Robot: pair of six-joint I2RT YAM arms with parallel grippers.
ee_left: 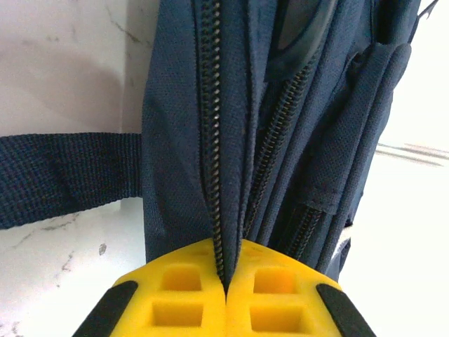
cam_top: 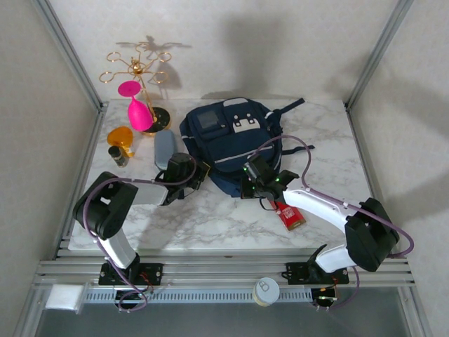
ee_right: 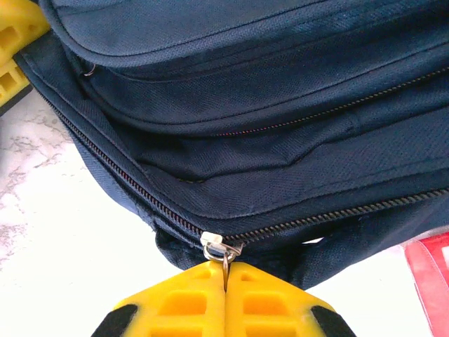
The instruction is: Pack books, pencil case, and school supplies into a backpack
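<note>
Top external view: the backpack (cam_top: 231, 137) lies flat just beyond both claws, pocket side up, its long axis running away from the arms, zipped end nearest them; the left claw (ee_left: 226, 277) is clamped on its fabric beside the zip; the pencil case (cam_top: 164, 147) lies beyond that claw to its left, lengthwise the same way; the red pack (cam_top: 291, 215) sits behind the right claw (ee_right: 224, 270), partly under its arm; smallest — the zip pull (ee_right: 223, 247), pinched in the right claw's closed fingers; I'd hold left firm and draw the pull along the teeth — not upward.

White marble table (cam_top: 210, 225), pale walls (cam_top: 280, 42), aluminium frame (cam_top: 224, 270).
</note>
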